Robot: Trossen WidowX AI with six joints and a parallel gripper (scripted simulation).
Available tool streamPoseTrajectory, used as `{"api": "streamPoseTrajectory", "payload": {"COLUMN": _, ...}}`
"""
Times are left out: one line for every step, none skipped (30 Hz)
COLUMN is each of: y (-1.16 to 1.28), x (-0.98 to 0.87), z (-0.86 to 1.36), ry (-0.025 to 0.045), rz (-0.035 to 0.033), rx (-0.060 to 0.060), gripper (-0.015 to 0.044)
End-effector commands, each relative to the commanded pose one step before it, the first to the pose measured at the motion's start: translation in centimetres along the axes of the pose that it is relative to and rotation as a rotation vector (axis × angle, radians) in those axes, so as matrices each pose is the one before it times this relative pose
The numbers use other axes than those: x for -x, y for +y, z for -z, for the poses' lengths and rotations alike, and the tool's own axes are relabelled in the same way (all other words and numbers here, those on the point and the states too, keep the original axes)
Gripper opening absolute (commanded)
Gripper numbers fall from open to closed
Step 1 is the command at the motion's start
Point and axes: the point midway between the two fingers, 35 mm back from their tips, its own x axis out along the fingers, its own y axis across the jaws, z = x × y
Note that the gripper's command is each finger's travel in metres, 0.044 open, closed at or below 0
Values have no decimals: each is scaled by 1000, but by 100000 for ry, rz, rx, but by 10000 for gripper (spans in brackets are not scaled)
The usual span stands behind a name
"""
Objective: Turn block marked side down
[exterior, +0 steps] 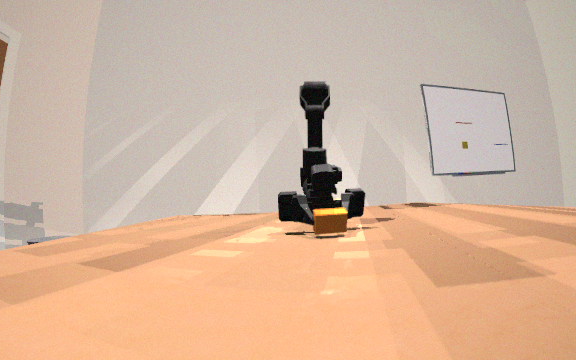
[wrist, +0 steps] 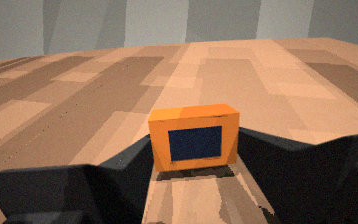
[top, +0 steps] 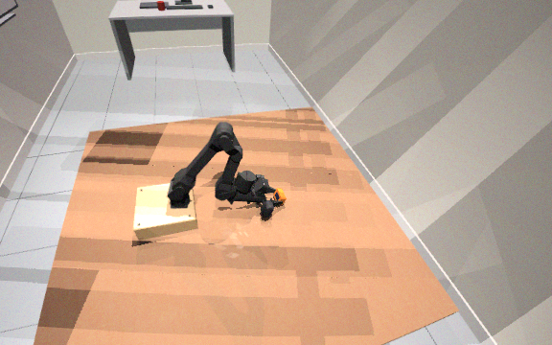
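The orange block (top: 280,195) (exterior: 330,221) (wrist: 195,122) is between the fingertips of my black gripper (top: 277,196) (exterior: 330,216) (wrist: 195,142), which is shut on it. In the wrist view its marked side, with a dark blue rectangle (wrist: 195,144), stands about upright and faces back toward the wrist. A plain orange side faces the exterior view. The block is very low over the wooden table (top: 238,307) (exterior: 268,310) (wrist: 100,95), with a thin shadow just under it. The gripper lies low and nearly level, reaching outward from the arm.
The arm's base stands on a pale yellow plate (top: 151,211) behind the gripper. The table's edge runs along the right in the top view, beside the wall. A separate desk (top: 175,11) stands on the floor beyond the table.
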Motion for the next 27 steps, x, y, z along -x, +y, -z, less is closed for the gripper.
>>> {"api": "streamPoseTrajectory", "payload": {"y": 76, "x": 27, "z": -45, "ry": -308, "rz": -508, "rx": -356, "gripper": 236}}
{"api": "streamPoseTrajectory", "payload": {"y": 0, "x": 0, "z": 0, "ry": 0, "rz": 0, "rx": 0, "gripper": 262}}
{"api": "streamPoseTrajectory", "payload": {"y": 0, "x": 0, "z": 0, "ry": 0, "rz": 0, "rx": 0, "gripper": 289}}
{"api": "streamPoseTrajectory", "payload": {"y": 0, "x": 0, "z": 0, "ry": 0, "rz": 0, "rx": 0, "gripper": 315}}
{"api": "streamPoseTrajectory", "payload": {"y": 0, "x": 0, "z": 0, "ry": 0, "rz": 0, "rx": 0, "gripper": 341}}
{"api": "streamPoseTrajectory", "payload": {"y": 0, "x": 0, "z": 0, "ry": 0, "rz": 0, "rx": 0, "gripper": 367}}
{"api": "streamPoseTrajectory", "payload": {"y": 0, "x": 0, "z": 0, "ry": 0, "rz": 0, "rx": 0, "gripper": 394}}
{"api": "streamPoseTrajectory", "payload": {"y": 0, "x": 0, "z": 0, "ry": 0, "rz": 0, "rx": 0, "gripper": 420}}
{"api": "streamPoseTrajectory", "payload": {"y": 0, "x": 0, "z": 0, "ry": 0, "rz": 0, "rx": 0, "gripper": 440}}
{"api": "streamPoseTrajectory", "payload": {"y": 0, "x": 0, "z": 0, "ry": 0, "rz": 0, "rx": 0, "gripper": 440}}
{"api": "streamPoseTrajectory", "payload": {"y": 0, "x": 0, "z": 0, "ry": 0, "rz": 0, "rx": 0, "gripper": 440}}
{"api": "streamPoseTrajectory", "payload": {"y": 0, "x": 0, "z": 0, "ry": 0, "rz": 0, "rx": 0, "gripper": 440}}
{"api": "streamPoseTrajectory", "payload": {"y": 0, "x": 0, "z": 0, "ry": 0, "rz": 0, "rx": 0, "gripper": 440}}
{"api": "streamPoseTrajectory", "payload": {"y": 0, "x": 0, "z": 0, "ry": 0, "rz": 0, "rx": 0, "gripper": 440}}
{"api": "streamPoseTrajectory", "payload": {"y": 0, "x": 0, "z": 0, "ry": 0, "rz": 0, "rx": 0, "gripper": 440}}
{"api": "streamPoseTrajectory", "payload": {"y": 0, "x": 0, "z": 0, "ry": 0, "rz": 0, "rx": 0, "gripper": 440}}
{"api": "streamPoseTrajectory", "payload": {"y": 0, "x": 0, "z": 0, "ry": 0, "rz": 0, "rx": 0, "gripper": 440}}
{"api": "streamPoseTrajectory", "payload": {"y": 0, "x": 0, "z": 0, "ry": 0, "rz": 0, "rx": 0, "gripper": 440}}
{"api": "streamPoseTrajectory", "payload": {"y": 0, "x": 0, "z": 0, "ry": 0, "rz": 0, "rx": 0, "gripper": 440}}
{"api": "streamPoseTrajectory", "payload": {"y": 0, "x": 0, "z": 0, "ry": 0, "rz": 0, "rx": 0, "gripper": 440}}
{"api": "streamPoseTrajectory", "payload": {"y": 0, "x": 0, "z": 0, "ry": 0, "rz": 0, "rx": 0, "gripper": 440}}
{"api": "streamPoseTrajectory", "payload": {"y": 0, "x": 0, "z": 0, "ry": 0, "rz": 0, "rx": 0, "gripper": 440}}
{"api": "streamPoseTrajectory", "payload": {"y": 0, "x": 0, "z": 0, "ry": 0, "rz": 0, "rx": 0, "gripper": 440}}
{"api": "streamPoseTrajectory", "payload": {"y": 0, "x": 0, "z": 0, "ry": 0, "rz": 0, "rx": 0, "gripper": 440}}
{"api": "streamPoseTrajectory", "payload": {"y": 0, "x": 0, "z": 0, "ry": 0, "rz": 0, "rx": 0, "gripper": 440}}
{"api": "streamPoseTrajectory", "payload": {"y": 0, "x": 0, "z": 0, "ry": 0, "rz": 0, "rx": 0, "gripper": 440}}
{"api": "streamPoseTrajectory", "payload": {"y": 0, "x": 0, "z": 0, "ry": 0, "rz": 0, "rx": 0, "gripper": 440}}
